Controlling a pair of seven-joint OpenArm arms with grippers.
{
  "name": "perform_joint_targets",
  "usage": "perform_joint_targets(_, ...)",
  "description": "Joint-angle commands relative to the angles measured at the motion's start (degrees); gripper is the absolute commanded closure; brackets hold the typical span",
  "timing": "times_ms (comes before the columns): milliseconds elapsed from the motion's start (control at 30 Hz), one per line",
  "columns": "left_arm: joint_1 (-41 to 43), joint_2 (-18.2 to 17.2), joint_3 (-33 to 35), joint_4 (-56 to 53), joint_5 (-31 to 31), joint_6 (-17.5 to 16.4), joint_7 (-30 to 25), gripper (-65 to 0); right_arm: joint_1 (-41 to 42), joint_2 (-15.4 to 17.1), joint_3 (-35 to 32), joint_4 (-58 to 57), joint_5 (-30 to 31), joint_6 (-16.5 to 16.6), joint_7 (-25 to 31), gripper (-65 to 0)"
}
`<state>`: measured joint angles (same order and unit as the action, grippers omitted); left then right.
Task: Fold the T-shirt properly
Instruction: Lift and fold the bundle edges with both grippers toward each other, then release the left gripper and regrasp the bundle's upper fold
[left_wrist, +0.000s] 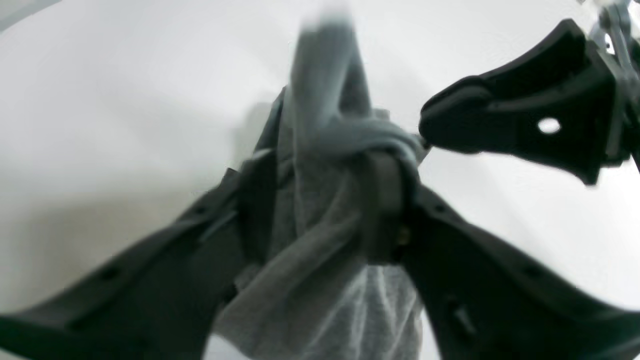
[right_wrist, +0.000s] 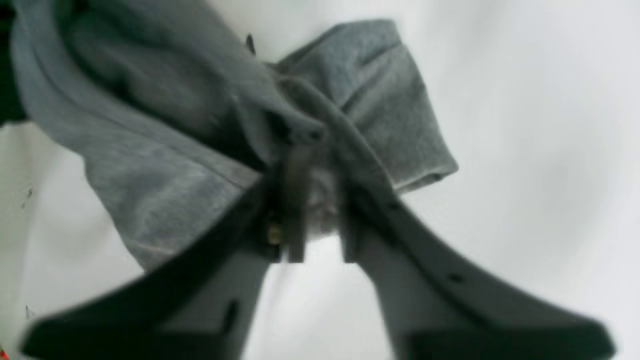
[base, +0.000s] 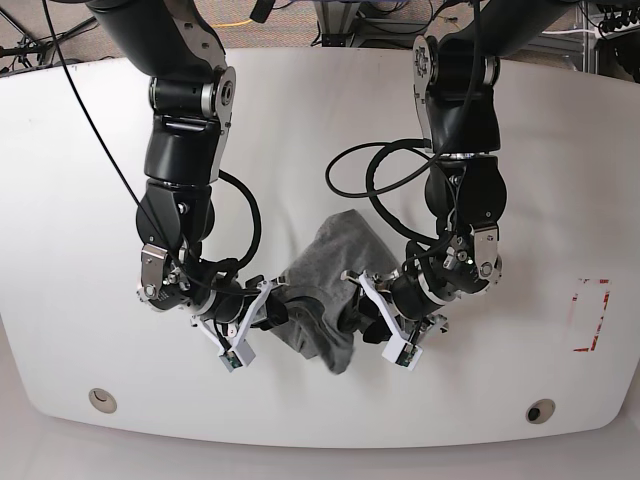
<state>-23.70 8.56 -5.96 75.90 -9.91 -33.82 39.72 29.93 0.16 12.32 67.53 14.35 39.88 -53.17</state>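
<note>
Two black fingers fill the lower half of the left wrist view, spreading out toward the bottom corners, and the left gripper (left_wrist: 325, 200) has a thick bunch of the T-shirt (left_wrist: 320, 260) between them. The grey cloth wraps over the right-hand fingertip and rises in a blurred fold toward the top of the picture; whether the pads press it or only have it draped over them I cannot tell. At the upper right, a black finger of the right gripper (left_wrist: 505, 125) reaches in, its tip touching the bunched cloth, above the white table (left_wrist: 100, 100). In the right wrist view the right gripper (right_wrist: 312, 200) shows its two fingers close together at the tips with a narrow gap, and a ridge of the T-shirt (right_wrist: 165, 145) sits between and over them; a sleeve with its hem hangs to the right of the fingers, the rest spreads to the upper left, and the picture is too soft to say if the cloth is pinched. In the base view the T-shirt (base: 330, 280) lies crumpled on the table (base: 80, 200) near its front middle, with the right gripper (base: 268, 310) at its left edge and the left gripper (base: 372, 318) at its right edge, both touching the cloth.
</note>
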Motion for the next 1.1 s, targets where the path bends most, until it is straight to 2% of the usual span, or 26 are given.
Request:
perform_joint_targets(0,-1.31,0.44,0.29,1.77,-1.12,1.34,-1.62,-33.6,1.58,0.14,-0.05,3.20,1.08,0.12,0.90,-28.9)
perform_joint_targets(67,-1.13,0.44,0.29,3.97,-1.12,2.57,-1.62,-37.4,-0.09,0.14,-0.05,6.36,1.08,0.12,0.73,-38.7)
perform_joint_targets(167,-0.52,0.44,0.29,6.70,-1.12,3.10,-1.62,-39.0,-1.85,0.14,-0.05,11.29,1.08,0.12,-1.21,-47.2)
perform_joint_targets(333,0.19,0.44,0.11,11.71,-1.21,2.92,-1.62,-39.4,-2.90,0.14,-0.05,16.91,1.17,0.12,-4.64,-45.3)
perform_joint_targets(600,8.10,-7.81,0.29,16.28,-1.12,2.83,-1.53,-39.3,-4.04,0.14,0.04,24.82,1.17,0.12,-9.56,-38.0)
perform_joint_targets(700,12.23,-9.83,0.29,17.07,-1.12,2.83,-1.53,-39.3,-5.36,-0.21,-0.05,26.93,1.17,0.12,-10.79,-33.8)
perform_joint_targets(800,15.40,-10.27,0.29,17.16,-1.12,2.83,-1.88,-39.2,-5.36,-0.38,-0.14,26.32,1.26,0.12,-10.53,-31.9)
perform_joint_targets(900,17.24,-10.27,0.29,18.21,-1.12,2.83,-1.97,-39.2,-4.22,-1.35,-1.99,22.36,1.17,0.12,-9.91,-32.7)
perform_joint_targets(1000,17.86,-9.74,0.29,18.91,-1.21,2.83,-1.97,-39.2,-2.11,-1.70,-3.66,16.74,1.17,0.12,-7.01,-36.5)
perform_joint_targets(1067,17.86,-8.16,0.64,18.91,-1.21,2.83,-1.97,-39.2,-0.53,-1.79,-4.80,12.43,1.17,0.12,-5.25,-40.7)
